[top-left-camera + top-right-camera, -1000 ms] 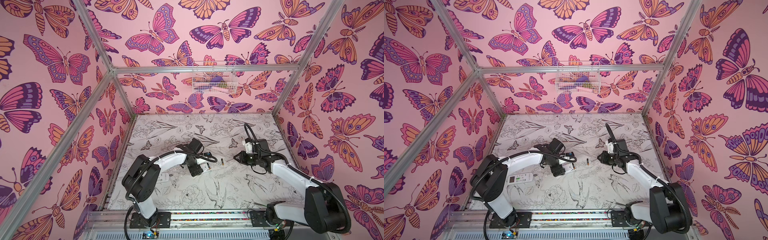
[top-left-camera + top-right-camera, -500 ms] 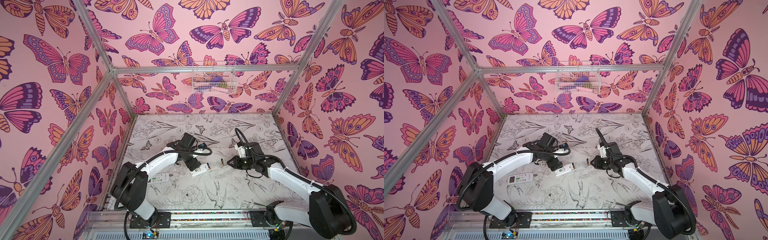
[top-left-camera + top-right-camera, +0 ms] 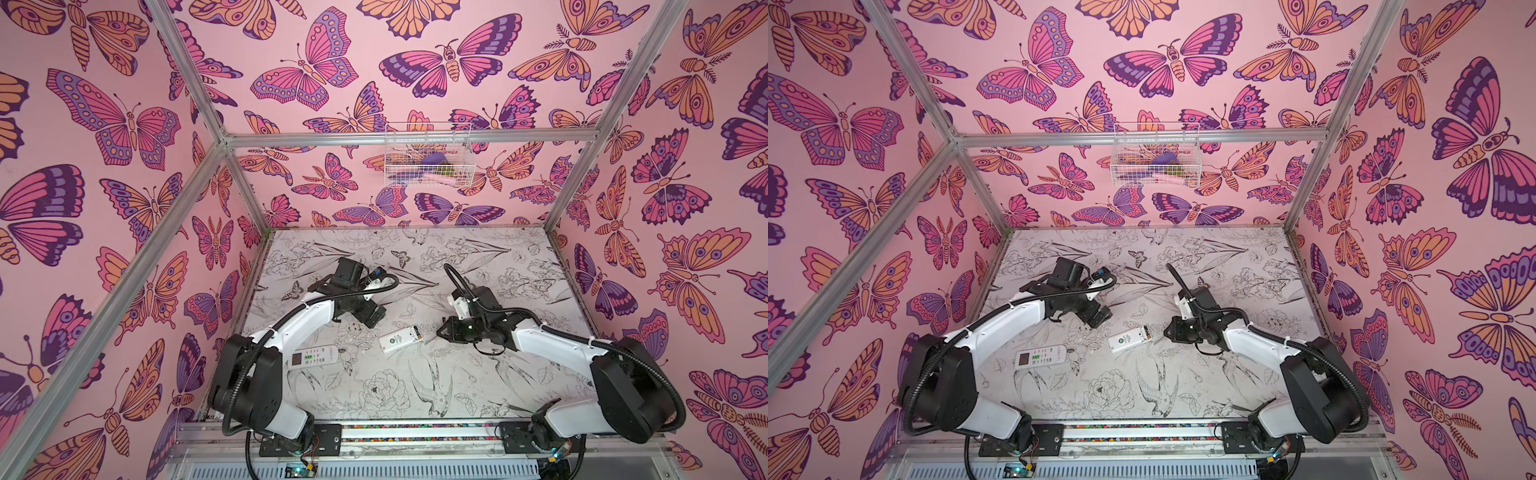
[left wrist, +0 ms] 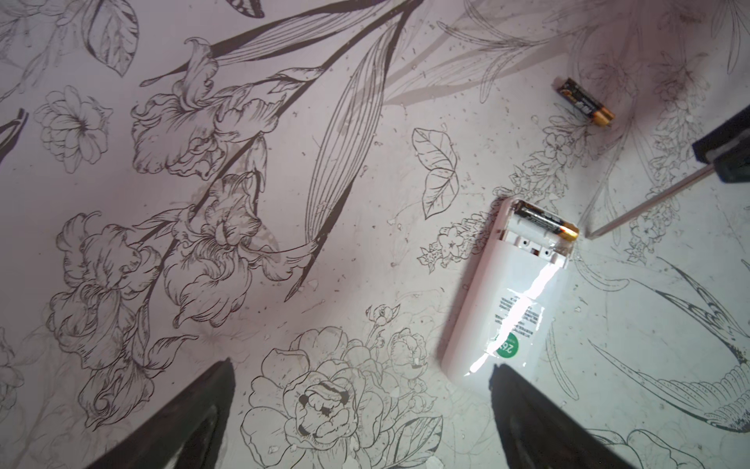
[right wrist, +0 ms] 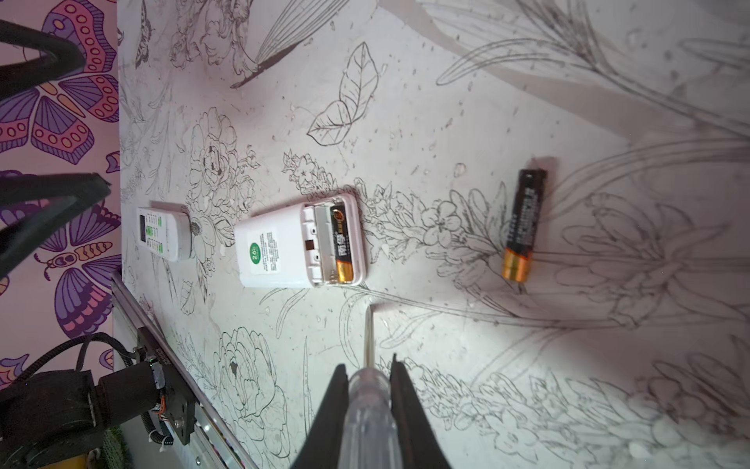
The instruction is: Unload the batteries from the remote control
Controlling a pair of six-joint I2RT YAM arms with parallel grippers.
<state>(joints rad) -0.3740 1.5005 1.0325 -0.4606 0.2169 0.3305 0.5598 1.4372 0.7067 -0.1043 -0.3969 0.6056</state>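
Battery loose in wrist views, second remote outside left wrist view

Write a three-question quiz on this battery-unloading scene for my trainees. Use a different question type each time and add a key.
1. True or false: the left gripper is shut.
2. Multiple choice: how many batteries sit in the open remote? A none, B one, C two.
3. Fill in: the right gripper is shut on the ____.

Key: 1 false, its jaws stand wide apart and hold nothing; 2 B, the slot beside it is empty; 3 clear-handled tool.
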